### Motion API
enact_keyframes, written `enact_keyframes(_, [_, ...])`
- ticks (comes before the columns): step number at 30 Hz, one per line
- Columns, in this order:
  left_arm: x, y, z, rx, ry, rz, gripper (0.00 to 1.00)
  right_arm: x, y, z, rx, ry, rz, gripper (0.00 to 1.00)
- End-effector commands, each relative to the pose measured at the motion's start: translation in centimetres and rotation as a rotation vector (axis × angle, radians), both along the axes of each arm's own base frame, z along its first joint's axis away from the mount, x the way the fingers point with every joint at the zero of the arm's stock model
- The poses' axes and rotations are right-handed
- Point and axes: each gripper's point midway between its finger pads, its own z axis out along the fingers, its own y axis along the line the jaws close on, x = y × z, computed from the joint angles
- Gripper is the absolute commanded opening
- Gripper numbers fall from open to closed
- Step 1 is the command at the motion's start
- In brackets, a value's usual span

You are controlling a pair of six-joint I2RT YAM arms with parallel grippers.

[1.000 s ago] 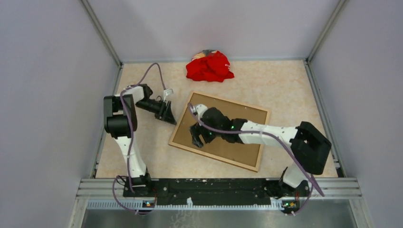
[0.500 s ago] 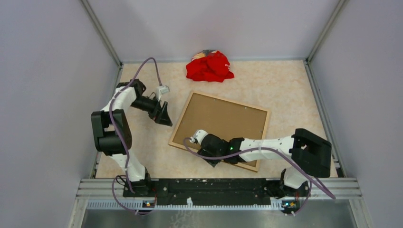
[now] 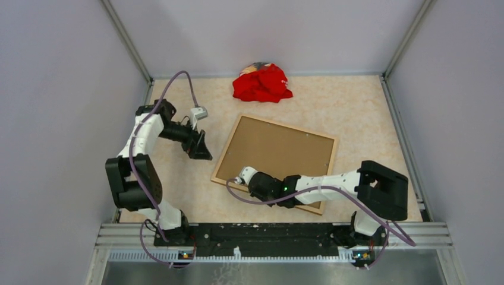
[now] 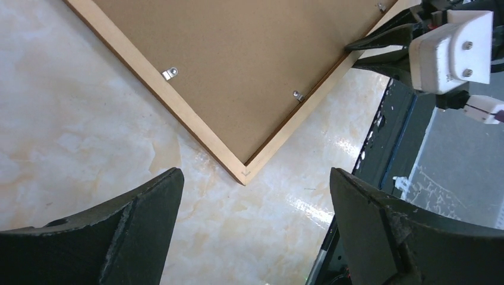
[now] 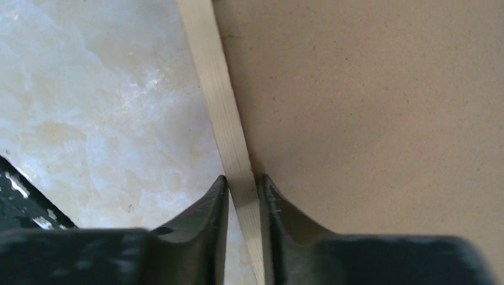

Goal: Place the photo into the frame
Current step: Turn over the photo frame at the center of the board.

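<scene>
So the right gripper (image 5: 241, 185) has its two fingers dropped either side of one thin wooden strip of the frame (image 5: 217, 89), pulled in narrow with the strip filling the gap, so I'd call that a pinch on the rail. Right beside the fingers on one side is the plain brown backing board (image 5: 368, 119) sitting inside the frame, and on the other side it's bare table (image 5: 89, 119). The frame lies flat, back side up, with little metal tabs (image 4: 170, 73) along its inner edge. Well away from that, the left gripper (image 4: 254, 178) hangs wide open with nothing in it, above the table just off the frame's corner. The photo I can't spot anywhere; might be under the board, can't tell. My guess on handling: the frame is light and stiff, but those strips are skinny, so lifting from one rail could let it swing or twist, and the glossy table looks slidey. I'd grab mid-rail, ideally both arms on opposite sides. The photo should be thin and floppy, so take it by an edge and don't crease it
</scene>
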Motion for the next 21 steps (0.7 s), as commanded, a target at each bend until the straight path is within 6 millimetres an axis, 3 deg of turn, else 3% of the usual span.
enact_keyframes(1, [-0.7, -1.0, 3.1, -0.084, -0.166, -0.077, 0.99, 0.5, 1.5, 1.2, 0.02, -0.031, 0.013, 0.11])
enact_keyframes(2, [-1.0, -1.2, 3.3, -0.095, -0.198, -0.103, 0.99, 0.6, 1.7, 1.7, 0.019, -0.037, 0.017, 0.02])
enact_keyframes(3, [-1.4, -1.3, 3.3, -0.1, -0.238, -0.134, 0.99, 0.8, 1.9, 2.4, 0.022, -0.047, 0.017, 0.0])
enact_keyframes(13, [-5.0, 0.0, 0.8, 0.139, -0.791, -0.439, 0.99, 2.5, 5.3, 13.1, 0.341, 0.01, -0.001, 0.0])
enact_keyframes(21, [-3.9, -1.4, 4.6, 0.307, -1.438, -0.581, 0.99, 2.0, 7.3, 17.8, 0.432, 0.093, 0.049, 0.0])
